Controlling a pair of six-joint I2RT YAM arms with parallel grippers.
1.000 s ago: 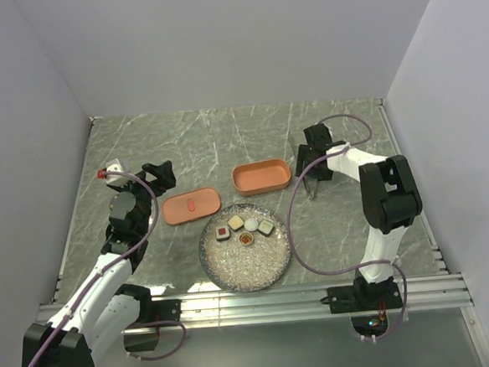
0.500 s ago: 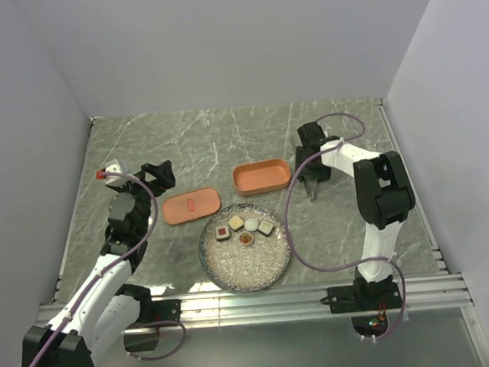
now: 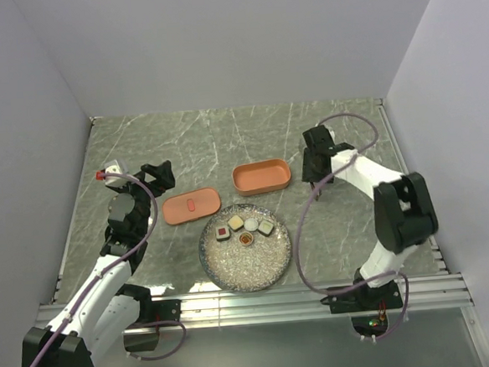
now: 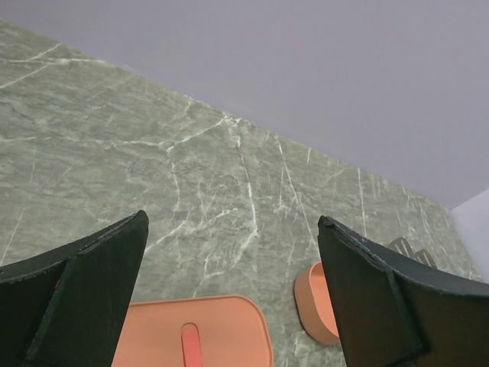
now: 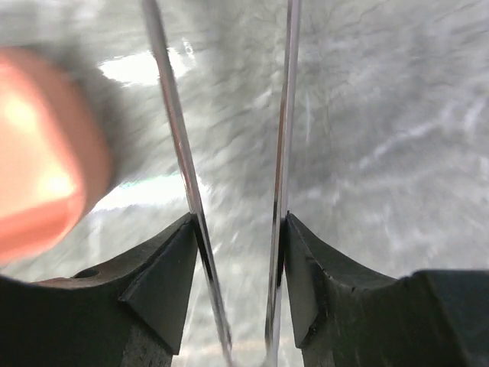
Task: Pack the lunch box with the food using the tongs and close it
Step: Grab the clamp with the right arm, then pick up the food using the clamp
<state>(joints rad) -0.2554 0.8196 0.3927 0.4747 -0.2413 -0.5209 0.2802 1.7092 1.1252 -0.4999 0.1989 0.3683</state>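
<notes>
The salmon-orange lunch box [image 3: 262, 176] stands open behind the speckled plate, and it shows as an orange blur [image 5: 38, 153] in the right wrist view. Its flat lid [image 3: 191, 206] with a red mark lies to the left. Several pieces of food [image 3: 243, 228] sit on the plate. My right gripper [image 3: 314, 170] is just right of the box, pointing down. Both of its fingers press on the two thin metal arms of the tongs [image 5: 284, 153], so my right gripper [image 5: 239, 222] is shut on them. My left gripper [image 3: 158, 177] hovers wide open left of the lid [image 4: 199, 336], holding nothing.
The round speckled grey plate [image 3: 246, 267] sits at the front middle of the marble table. White walls close the table at the left, back and right. A purple cable [image 3: 302, 230] loops from the right arm down past the plate.
My right gripper has narrowed onto the arms of the tongs. The right arm's elbow has swung out to the right. The left arm has not moved.
</notes>
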